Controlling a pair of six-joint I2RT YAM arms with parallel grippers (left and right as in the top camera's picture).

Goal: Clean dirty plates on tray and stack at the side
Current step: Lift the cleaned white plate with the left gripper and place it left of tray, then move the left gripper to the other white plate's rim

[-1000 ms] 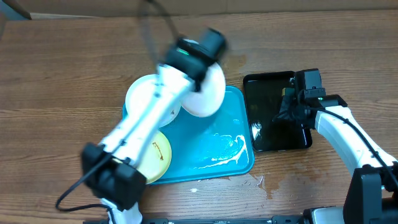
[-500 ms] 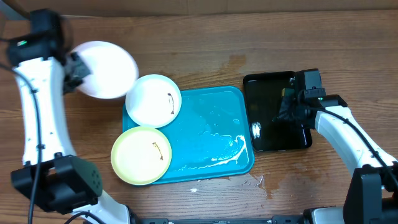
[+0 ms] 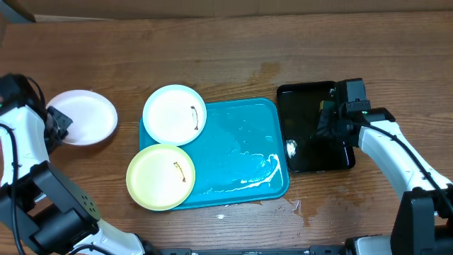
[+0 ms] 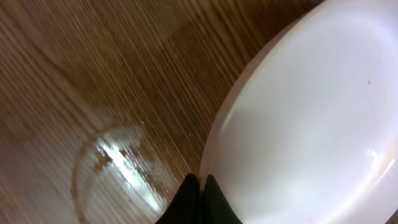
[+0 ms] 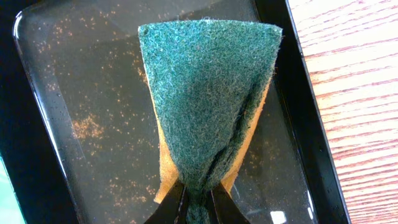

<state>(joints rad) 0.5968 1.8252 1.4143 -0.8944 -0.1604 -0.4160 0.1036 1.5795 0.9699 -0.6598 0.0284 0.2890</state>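
Currently left tool point(image 4: 199, 188) clamping plate point(image 4: 311, 124), right tool point(image 5: 198, 194) pinching sponge point(image 5: 208, 93)

The setting is a brown wooden table point(image 3: 212, 49) with a long, streaky grain running across it. Along its far edge lies a pale tan strip point(image 3: 233, 6), possibly cardboard. A darker stain point(image 3: 269, 69) marks the wood near the middle. Wet smears point(image 3: 311, 205) glisten on the near side. In the left wrist view, a ring-shaped damp mark point(image 4: 109, 168) catches bright light from above.
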